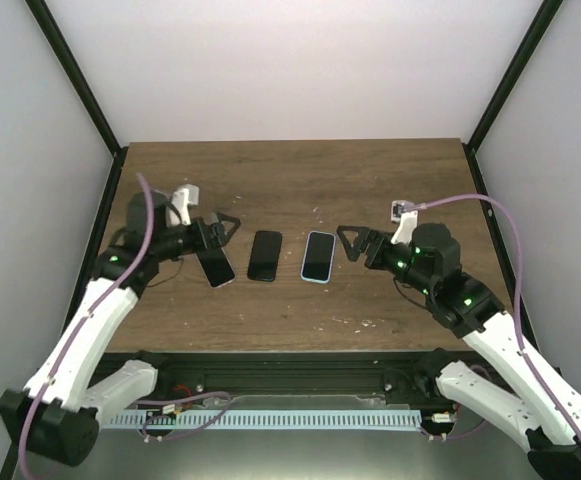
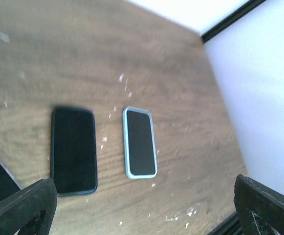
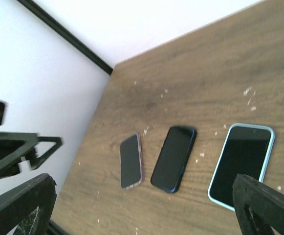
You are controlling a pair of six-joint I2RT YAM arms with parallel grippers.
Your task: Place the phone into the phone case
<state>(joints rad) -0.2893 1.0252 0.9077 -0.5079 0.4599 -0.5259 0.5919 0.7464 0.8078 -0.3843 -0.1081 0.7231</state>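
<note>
phone point(image 1: 218, 270) lies flat well below the left gripper point(image 1: 232, 228), its fingers point(image 2: 19, 205) spread.

The top view looks down from behind the arm bases over the whole counter point(image 1: 370, 180). Each wrist view looks low across it, facing inward; all share the row of phones point(image 1: 265, 256).

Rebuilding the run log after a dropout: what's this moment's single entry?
left fingers open, empty | right fingers open, empty | pink-edged phone, dark item, blue-rimmed item: flat, apart on table
</note>
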